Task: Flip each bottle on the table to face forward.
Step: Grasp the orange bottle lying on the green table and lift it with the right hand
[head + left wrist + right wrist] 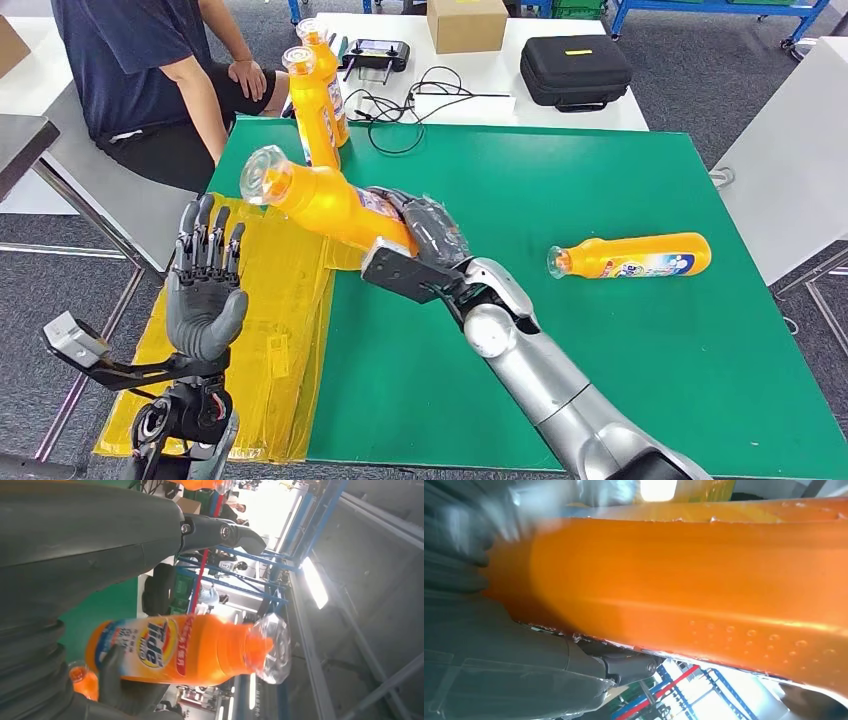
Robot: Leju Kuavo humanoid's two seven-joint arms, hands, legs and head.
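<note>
The right hand (425, 232) has its fingers wrapped around the base of an orange bottle (330, 203), holding it tilted above the green table (600, 370), clear cap toward the left hand (205, 290). That hand is raised beside it, palm open, fingers straight and close together, holding nothing. Two bottles (320, 90) stand upright at the far edge; another bottle (632, 256) lies on its side to the right. A person (150, 70) sits behind the table.

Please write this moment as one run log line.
right hand: holds orange bottle tilted, lifted | left hand: open, raised | lying bottle: on green table
</note>
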